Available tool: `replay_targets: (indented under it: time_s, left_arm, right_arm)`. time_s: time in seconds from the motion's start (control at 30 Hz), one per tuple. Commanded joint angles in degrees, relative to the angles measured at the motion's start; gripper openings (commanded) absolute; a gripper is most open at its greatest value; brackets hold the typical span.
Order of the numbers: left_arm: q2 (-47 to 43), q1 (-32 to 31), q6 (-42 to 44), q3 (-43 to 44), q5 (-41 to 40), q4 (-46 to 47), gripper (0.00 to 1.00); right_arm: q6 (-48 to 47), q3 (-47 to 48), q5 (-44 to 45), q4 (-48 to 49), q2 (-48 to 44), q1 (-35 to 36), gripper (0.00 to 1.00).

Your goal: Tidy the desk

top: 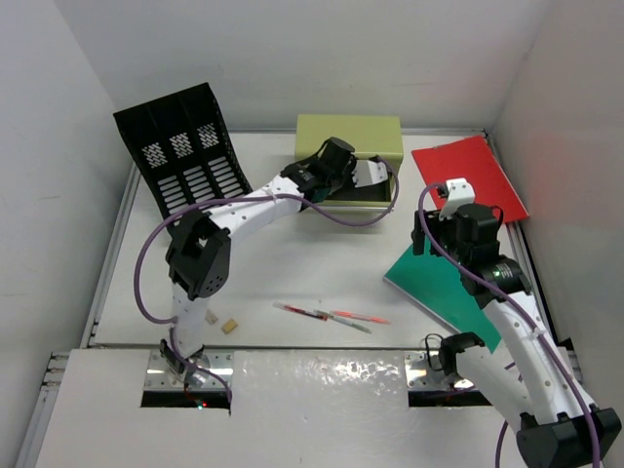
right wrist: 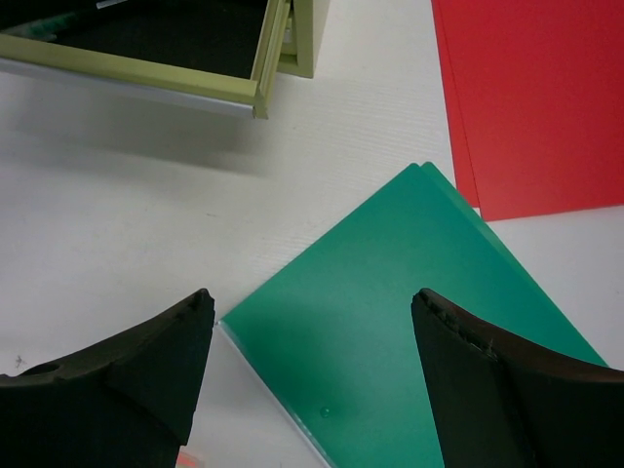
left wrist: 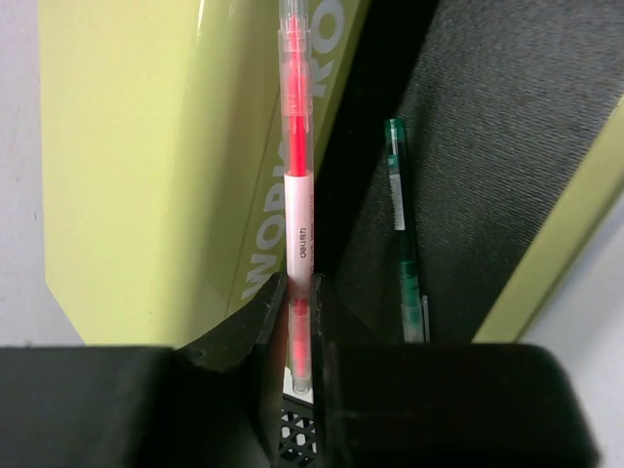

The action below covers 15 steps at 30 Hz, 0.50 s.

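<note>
The white desk (top: 292, 263) holds loose stationery. My left gripper (top: 334, 161) reaches over the open drawer (top: 378, 191) of the olive-green chest (top: 351, 135). In the left wrist view it (left wrist: 299, 292) is shut on a red pen (left wrist: 296, 146), held above the chest's edge beside the dark drawer bottom (left wrist: 487, 127). A green pen (left wrist: 401, 224) lies in the drawer. My right gripper (top: 432, 237) is open and empty, hovering over a green folder (top: 439, 288), which fills the space between its fingers in the right wrist view (right wrist: 390, 322).
A red folder (top: 470, 175) lies at the back right, also in the right wrist view (right wrist: 536, 97). A black slotted file rack (top: 180, 146) leans at the back left. Three pens (top: 307, 313) (top: 359, 317) and two small tan pieces (top: 230, 327) lie near the front edge.
</note>
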Motion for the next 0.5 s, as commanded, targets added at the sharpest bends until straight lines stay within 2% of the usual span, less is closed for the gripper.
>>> replay_targets:
  time_s: [0.0, 0.07, 0.17, 0.2, 0.23, 0.3, 0.37, 0.47]
  left_arm:
    - [-0.7, 0.2, -0.3, 1.1, -1.6, 4.8, 0.1]
    - [-1.7, 0.2, -0.1, -0.4, -1.3, 3.7, 0.18]
    - [-4.5, 0.2, 1.0, -3.9, -0.2, 4.8, 0.37]
    - [-5.2, 0.2, 0.5, -5.7, 0.1, 5.3, 0.49]
    - [-5.8, 0.2, -0.2, -6.3, 0.3, 5.8, 0.56]
    - [-6.8, 0.3, -2.1, -6.3, 0.6, 6.0, 0.61]
    - [-7.4, 0.3, -4.0, -4.9, 0.5, 3.9, 0.61]
    - [-10.0, 0.7, -10.2, -0.4, 0.2, -0.9, 0.63]
  right_arm:
    - [-1.2, 0.0, -0.6, -0.2, -0.7, -0.2, 0.8]
    - [-1.5, 0.2, -2.1, -0.5, -1.0, -0.2, 0.8]
    - [-2.6, 0.4, -4.2, -0.4, -1.4, -0.1, 0.82]
    - [-2.8, 0.4, -5.1, -0.4, -1.3, -0.1, 0.82]
    - [-3.1, 0.5, -5.1, -0.5, -1.1, -0.2, 0.82]
    - [-3.9, 1.0, -4.9, -1.4, -0.2, -0.2, 0.82]
    - [-4.5, 2.1, -5.7, -3.1, 1.0, -0.1, 0.82]
    - [-5.7, 1.8, -15.4, -2.7, 2.7, -0.2, 0.8]
